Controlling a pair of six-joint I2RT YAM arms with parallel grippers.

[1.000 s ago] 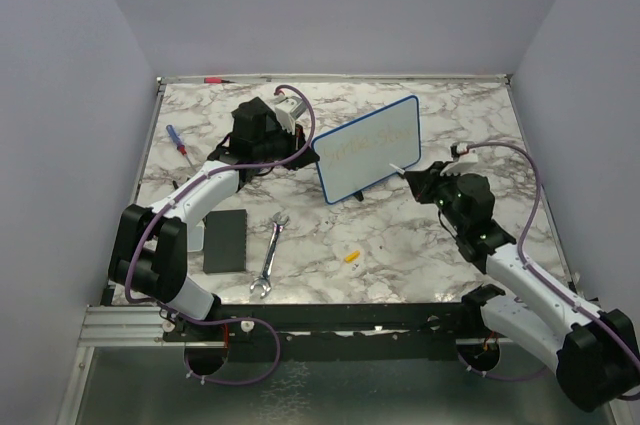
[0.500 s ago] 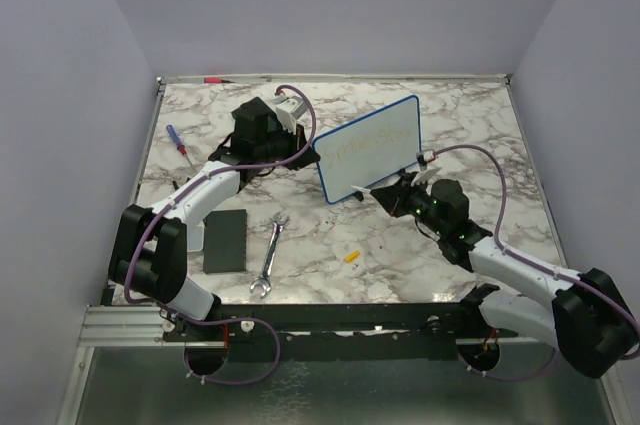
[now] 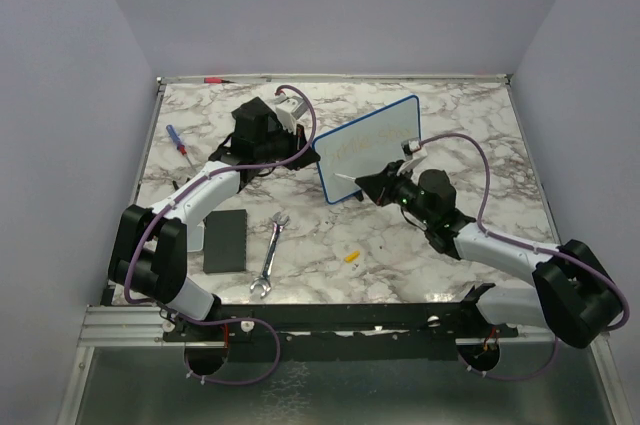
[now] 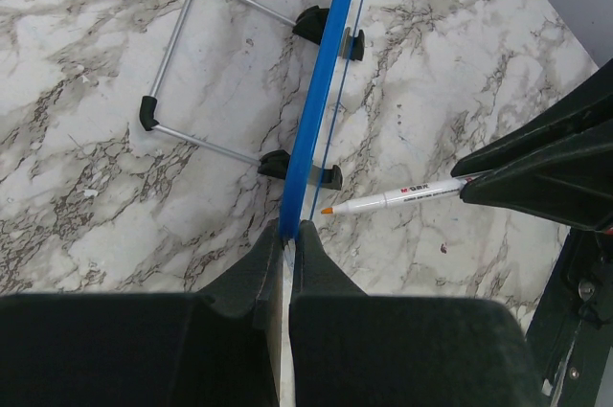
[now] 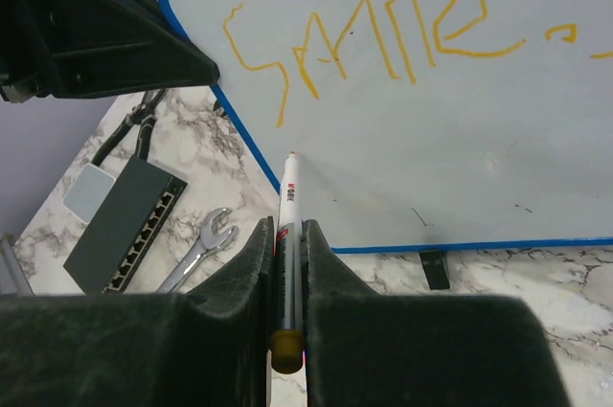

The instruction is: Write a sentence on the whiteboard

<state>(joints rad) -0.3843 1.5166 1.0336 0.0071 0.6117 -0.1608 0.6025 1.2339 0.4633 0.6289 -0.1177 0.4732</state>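
Top view: white-grey marble table (image 3: 470,115), metal rail along far edge, plain lavender walls (image 3: 80,65) on 3 sides. whiteboard (image 3: 375,145) stands upright near table centre, a bit toward 12 o'clock, face turned to 5 o'clock. L gripper (image 3: 303,141) sits at board's 9 o'clock edge. R gripper (image 3: 366,183) is low at board's 6 o'clock. Loose bits: screwdriver (image 3: 177,139) at 10 o'clock, red pen (image 3: 213,79) by far rail at 11, black box (image 3: 226,240) and wrench (image 3: 268,256) at 7–8, yellow cap (image 3: 351,256) at 6.

L wrist view: fingers pinched shut on the blue frame, seen edge-on. Wire stand (image 4: 182,62) lies on the marble behind the board at 10 o'clock. marker (image 4: 393,199) comes in from 3 o'clock.

R wrist view: jaws clamped on the marker barrel, tip pointing to 12 o'clock at the board's lower-left face; contact can't be told. sentence (image 5: 383,33) reads "Smile." in yellow, w/ more strokes cut off at 2 o'clock.
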